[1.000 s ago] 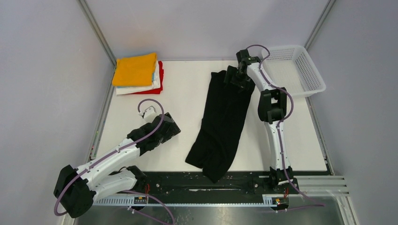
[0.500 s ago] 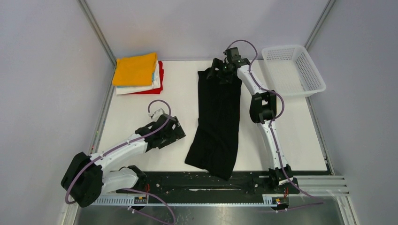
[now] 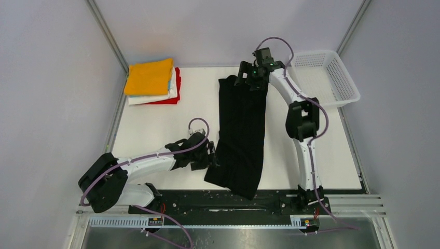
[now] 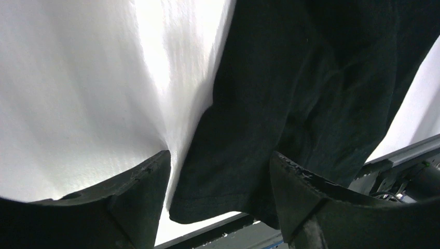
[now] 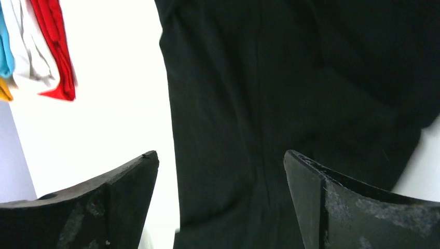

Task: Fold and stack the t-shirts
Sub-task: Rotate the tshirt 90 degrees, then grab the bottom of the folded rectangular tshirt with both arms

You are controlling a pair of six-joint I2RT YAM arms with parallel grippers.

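Note:
The black t-shirt (image 3: 243, 129) lies as a long narrow strip down the middle of the white table (image 3: 150, 124), its near end hanging over the front edge. My left gripper (image 3: 212, 156) is low at the strip's near-left edge. In the left wrist view its jaws stand open (image 4: 220, 168) with the shirt's corner (image 4: 223, 176) between them, not pinched. My right gripper (image 3: 248, 79) hovers open over the far end, straddling the shirt's left edge (image 5: 220, 161). The folded t-shirts (image 3: 153, 82) are stacked at the far left, orange-yellow on top, then light blue, white and red (image 5: 54, 49).
A white mesh basket (image 3: 332, 91) sits at the far right corner. Grey walls and metal frame posts close in the table on the left, right and back. A black rail (image 3: 207, 199) runs along the front edge between the arm bases.
My left arm has swung right across the table to the shirt's near-left corner, and its jaws have narrowed a little. The right gripper pulled the far end leftward, straightening the strip.

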